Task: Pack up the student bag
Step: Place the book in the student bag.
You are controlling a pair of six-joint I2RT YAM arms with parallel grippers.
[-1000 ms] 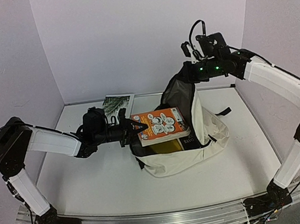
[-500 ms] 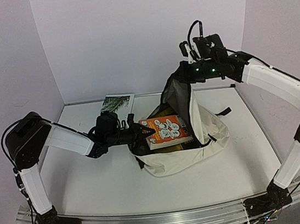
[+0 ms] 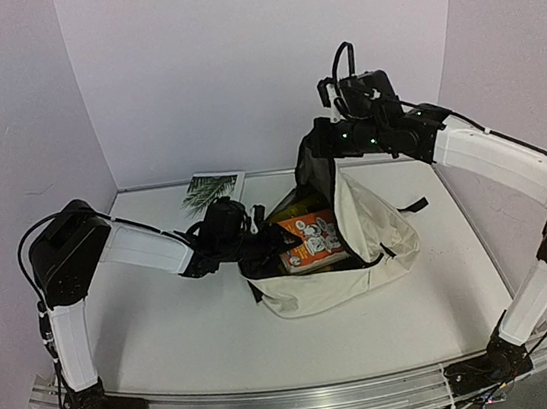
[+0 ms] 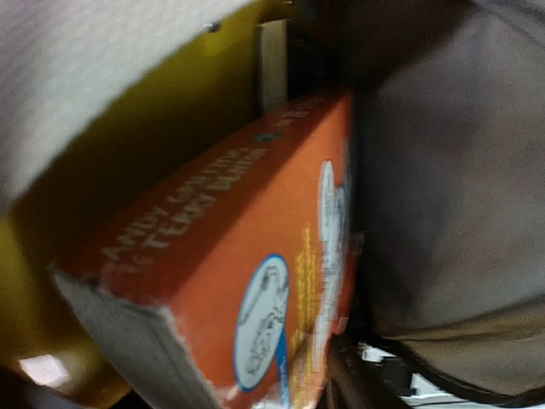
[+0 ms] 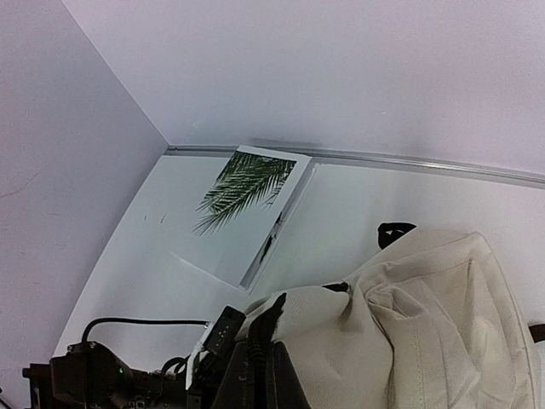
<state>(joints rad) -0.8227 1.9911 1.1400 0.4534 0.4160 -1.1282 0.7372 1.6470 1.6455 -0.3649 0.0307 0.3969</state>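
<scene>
The cream student bag (image 3: 379, 241) lies on the table with its mouth facing left. My right gripper (image 3: 319, 150) is shut on the bag's upper edge and holds the flap up, so the dark grey lining (image 4: 443, 170) shows. My left gripper (image 3: 257, 245) is opening to let go of an orange book (image 3: 311, 241) partly inside the mouth, tilted. In the left wrist view the orange book (image 4: 255, 256) fills the frame, with a yellow book (image 4: 170, 111) beside it in the bag. The right wrist view shows the bag's cream fabric (image 5: 426, 324) and its black zipper edge (image 5: 264, 341).
A white book with a palm-leaf cover (image 3: 213, 187) lies flat at the back left near the wall; it also shows in the right wrist view (image 5: 243, 204). A black strap (image 3: 413, 205) sticks out at the bag's right. Walls close the back and both sides.
My left gripper has moved right and carried the orange book from in front of the mouth into the bag. My right gripper has shifted left, holding the flap up.
</scene>
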